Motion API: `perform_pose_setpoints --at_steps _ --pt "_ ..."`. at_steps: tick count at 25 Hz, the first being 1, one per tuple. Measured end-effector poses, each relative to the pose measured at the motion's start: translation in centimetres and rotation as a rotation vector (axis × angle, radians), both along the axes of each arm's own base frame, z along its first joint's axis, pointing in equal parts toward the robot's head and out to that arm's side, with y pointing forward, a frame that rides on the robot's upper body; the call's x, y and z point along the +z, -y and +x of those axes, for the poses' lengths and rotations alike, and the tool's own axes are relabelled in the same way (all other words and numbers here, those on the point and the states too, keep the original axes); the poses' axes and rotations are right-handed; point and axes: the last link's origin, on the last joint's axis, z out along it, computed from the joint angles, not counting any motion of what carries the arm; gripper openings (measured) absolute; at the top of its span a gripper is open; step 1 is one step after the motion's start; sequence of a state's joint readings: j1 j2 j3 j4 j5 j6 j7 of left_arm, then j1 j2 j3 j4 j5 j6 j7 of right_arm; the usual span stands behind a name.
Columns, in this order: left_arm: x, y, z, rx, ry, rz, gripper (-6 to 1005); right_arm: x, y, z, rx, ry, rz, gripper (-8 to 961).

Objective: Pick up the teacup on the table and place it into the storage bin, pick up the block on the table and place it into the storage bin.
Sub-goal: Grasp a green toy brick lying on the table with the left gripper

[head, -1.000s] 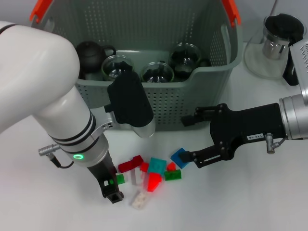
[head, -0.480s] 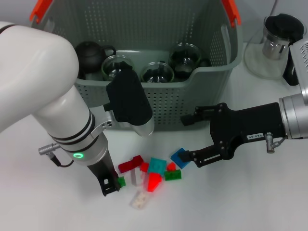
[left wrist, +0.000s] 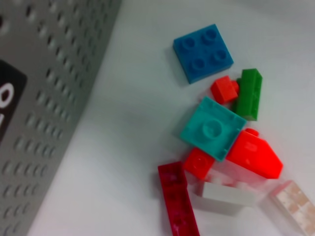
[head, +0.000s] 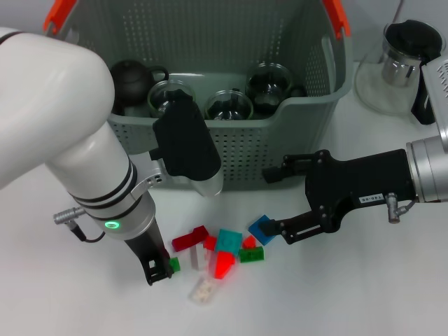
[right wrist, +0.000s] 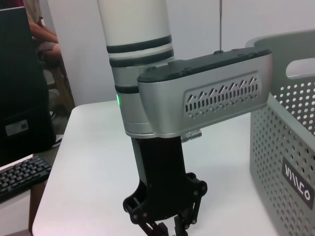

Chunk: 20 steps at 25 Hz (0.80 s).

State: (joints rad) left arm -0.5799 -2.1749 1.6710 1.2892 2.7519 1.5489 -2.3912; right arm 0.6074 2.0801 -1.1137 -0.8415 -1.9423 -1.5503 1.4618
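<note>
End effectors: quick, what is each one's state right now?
Left end effector: mostly closed, gripping the small green block.
Right end effector: open, holding nothing.

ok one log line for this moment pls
left gripper: low at small green block | right gripper: open beside blue block | storage bin: cups inside, no blocks seen

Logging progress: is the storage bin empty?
No. The storage bin holds glass teacups and a dark teapot.

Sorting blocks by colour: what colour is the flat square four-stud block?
Blue, clearest in the left wrist view.
</note>
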Motion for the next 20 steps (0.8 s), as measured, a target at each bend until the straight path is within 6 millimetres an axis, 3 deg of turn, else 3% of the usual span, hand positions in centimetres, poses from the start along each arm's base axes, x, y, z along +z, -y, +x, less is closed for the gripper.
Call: perform_pose_setpoints --at_steps 12,20 --pt "0.62 -0.32 0.21 0.021 0.006 0.018 235 -0.01 0.02 0.01 -0.001 -0.001 -0.002 941" --pt "0.55 -0.04 0.12 0.025 -0.001 0.005 521 0.02 0.03 0.07 -0.001 0.001 -0.002 942"
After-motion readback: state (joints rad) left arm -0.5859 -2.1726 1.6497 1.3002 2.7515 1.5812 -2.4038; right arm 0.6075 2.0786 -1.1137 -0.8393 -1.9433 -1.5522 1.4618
